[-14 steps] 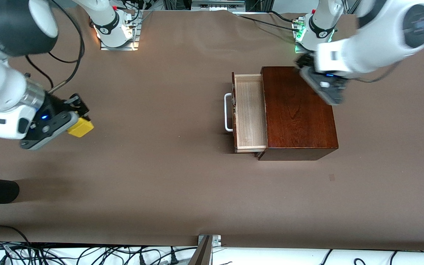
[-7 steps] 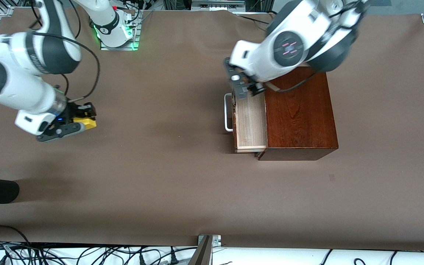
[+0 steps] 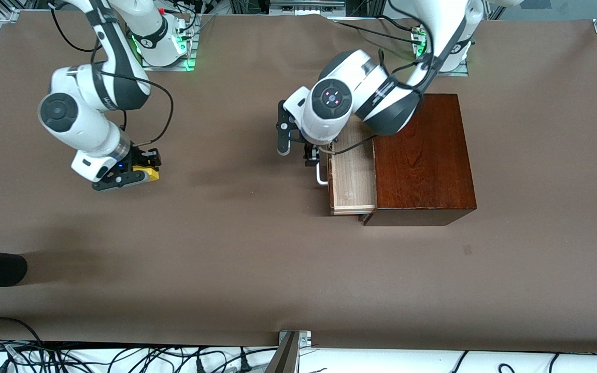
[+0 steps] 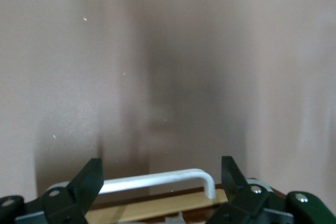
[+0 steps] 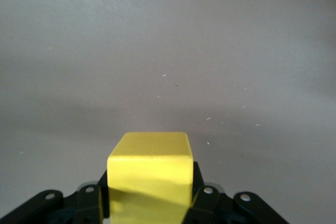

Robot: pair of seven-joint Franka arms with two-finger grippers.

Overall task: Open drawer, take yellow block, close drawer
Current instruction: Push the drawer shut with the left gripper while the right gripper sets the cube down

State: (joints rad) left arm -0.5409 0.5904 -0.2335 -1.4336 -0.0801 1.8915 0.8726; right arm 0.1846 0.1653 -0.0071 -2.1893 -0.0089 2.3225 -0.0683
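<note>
Small bright yellow block [image 3: 149, 173] clamped between the fingers of the right hand [image 3: 140, 173], in the air over the brown paper-covered desk [image 3: 226, 248], well apart from the dark reddish-brown wooden box [image 3: 420, 160], toward the right arm's end. Shallow pale-wood drawer [image 3: 351, 181] of that box pulled out, interior bare, white U-shaped bar handle [image 3: 321, 175] at its front. Left hand [image 3: 294, 147] just in front of the handle, fingers [image 4: 84, 187] spread apart, holding nothing, still above the bar. Tangled cables [image 3: 122, 357] along the desk edge nearest the front camera; metal base plates [image 3: 166, 62] at the arms' feet.
</note>
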